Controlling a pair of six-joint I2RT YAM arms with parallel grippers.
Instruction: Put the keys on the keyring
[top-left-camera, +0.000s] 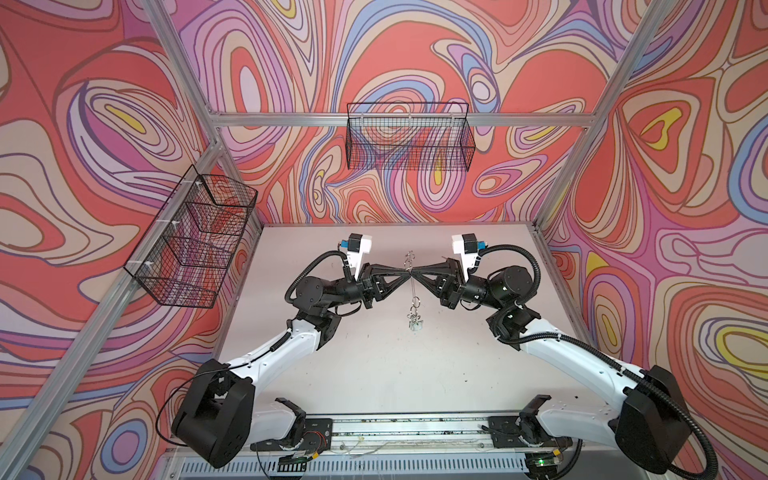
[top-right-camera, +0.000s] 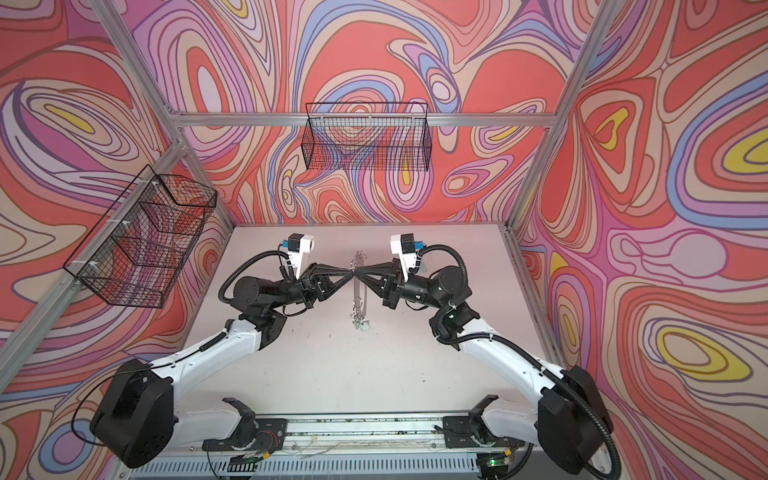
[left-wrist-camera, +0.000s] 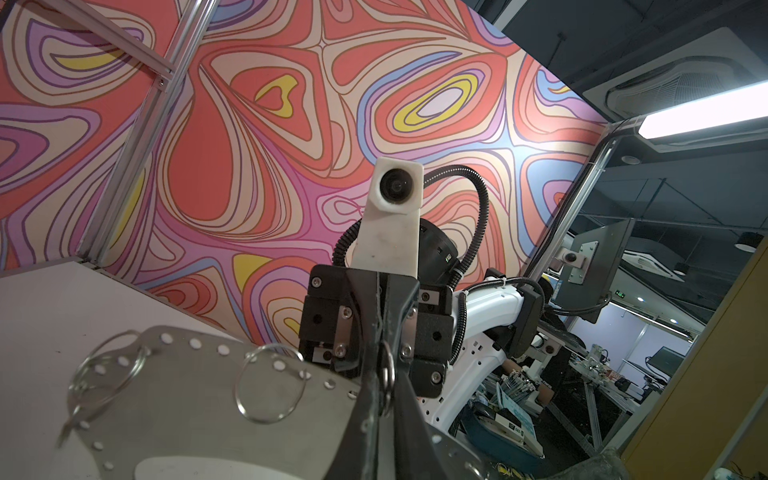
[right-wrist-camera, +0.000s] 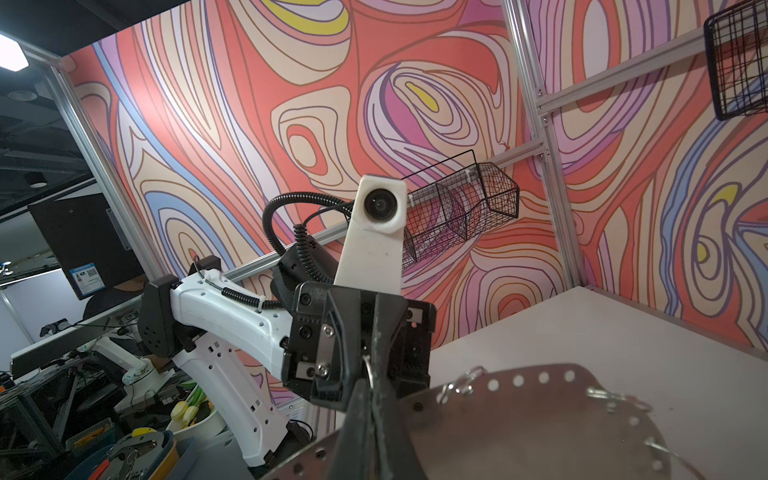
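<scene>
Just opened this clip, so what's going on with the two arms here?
Both arms meet over the middle of the table. The left gripper and the right gripper pinch the keyring from opposite sides at one spot on its rim, holding the plate up on edge. Their jaws look shut there, by a small wire loop. One of the keys, with its pale tag, already hangs from the plate's end nearest the arm bases.

The pale tabletop (top-left-camera: 374, 374) (flecked with dark specks) bears a metal rail (top-left-camera: 415, 428) along its near edge.
</scene>
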